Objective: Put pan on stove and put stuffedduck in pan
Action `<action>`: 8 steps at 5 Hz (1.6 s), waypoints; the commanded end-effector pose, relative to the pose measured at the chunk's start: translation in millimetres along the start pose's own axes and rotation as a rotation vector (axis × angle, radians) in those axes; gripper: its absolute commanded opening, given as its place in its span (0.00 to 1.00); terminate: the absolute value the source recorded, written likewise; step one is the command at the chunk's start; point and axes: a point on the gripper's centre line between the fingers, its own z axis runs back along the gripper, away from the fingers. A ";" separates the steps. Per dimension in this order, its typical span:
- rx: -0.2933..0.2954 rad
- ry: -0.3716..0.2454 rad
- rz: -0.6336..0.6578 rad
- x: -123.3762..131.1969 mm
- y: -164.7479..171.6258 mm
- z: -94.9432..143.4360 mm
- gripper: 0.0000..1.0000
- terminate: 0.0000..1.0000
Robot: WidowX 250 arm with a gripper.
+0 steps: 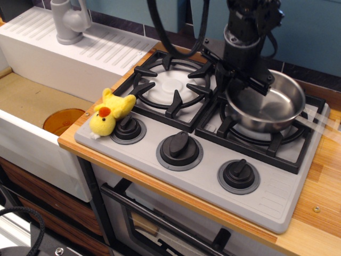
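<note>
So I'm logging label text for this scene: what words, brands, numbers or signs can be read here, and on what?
None can be read. The stove has faint embossed ridges at its front right corner, too blurred to read as text. Its knobs, the pan and the stuffedduck show no lettering.

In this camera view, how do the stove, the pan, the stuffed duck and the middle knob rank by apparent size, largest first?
1. Stove
2. Pan
3. Stuffed duck and middle knob: they look about alike with the knob's ring counted, so I do not rank them.
</note>
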 end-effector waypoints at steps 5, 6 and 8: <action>0.054 0.065 -0.017 17.3 46.5 98.9 0.00 0.00; 0.056 0.060 -0.040 18.4 65.1 97.7 0.00 0.00; 0.021 0.020 -0.099 10.2 112.4 68.5 0.00 0.00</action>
